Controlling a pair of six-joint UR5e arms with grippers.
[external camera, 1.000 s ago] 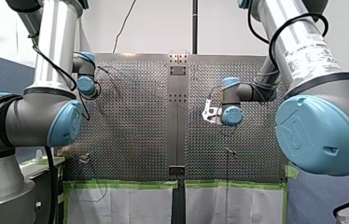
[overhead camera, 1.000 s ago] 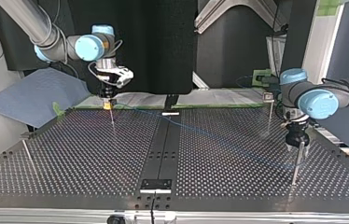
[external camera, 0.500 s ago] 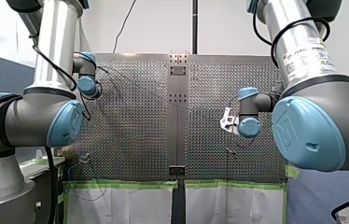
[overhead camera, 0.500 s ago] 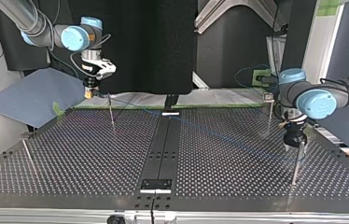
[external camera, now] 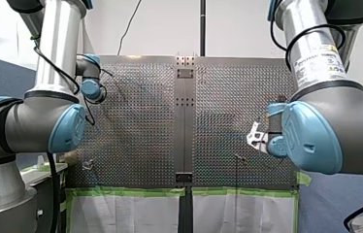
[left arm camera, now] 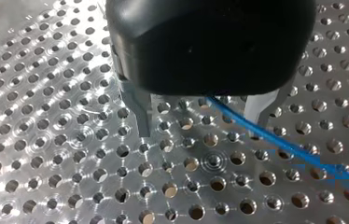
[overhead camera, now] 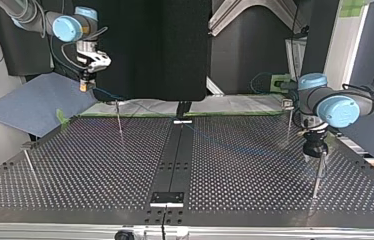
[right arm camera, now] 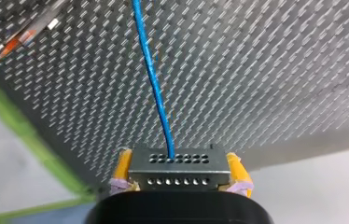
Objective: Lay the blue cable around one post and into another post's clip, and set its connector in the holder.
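Over the counter [overhead camera: 100,165], right gripper [overhead camera: 83,88] clamps the connector [right arm camera: 177,173], raised beyond the far edge at top view's left, likely to draw the cable [left arm camera: 280,143] taut across to the left gripper [left arm camera: 199,119], fingers apart astride it beside a post [overhead camera: 318,172].

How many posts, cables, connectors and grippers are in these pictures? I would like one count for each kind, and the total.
Thin metal posts: 4
Blue cable: 1
Grey perforated metal connector: 1
Grippers: 2, my left gripper and my right gripper
Total: 8
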